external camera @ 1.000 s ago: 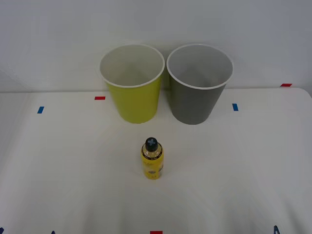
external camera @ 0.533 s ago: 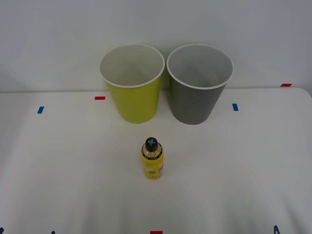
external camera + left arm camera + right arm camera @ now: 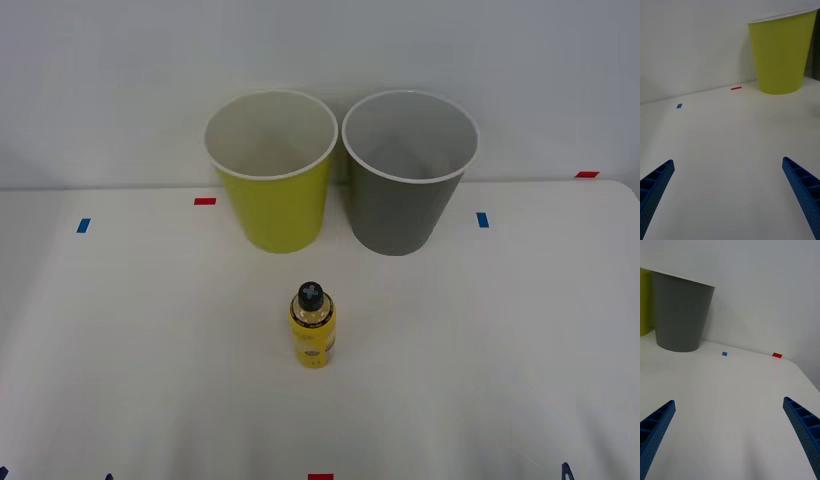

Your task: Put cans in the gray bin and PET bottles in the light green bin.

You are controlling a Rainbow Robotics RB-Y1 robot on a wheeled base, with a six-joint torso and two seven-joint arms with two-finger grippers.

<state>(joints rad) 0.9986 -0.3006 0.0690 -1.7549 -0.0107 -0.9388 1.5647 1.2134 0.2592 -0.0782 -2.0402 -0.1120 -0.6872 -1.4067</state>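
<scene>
Bottle pickup not started yet, both grippers spread wide and empty.
Small clear yellow-labelled PET bottle [image 3: 312, 327] stands frame-centre; next grab it, then drop into the tall yellow-green plastic bin [image 3: 272, 170] upper left of the gray bin [image 3: 408, 172].

light green bin [image 3: 643, 302]: cut by right wrist edge | PET bottle [image 3: 312, 327] label: print perhaps too small

front view high over table [image 3: 150, 380], wrist views low, sharing both bins
</scene>
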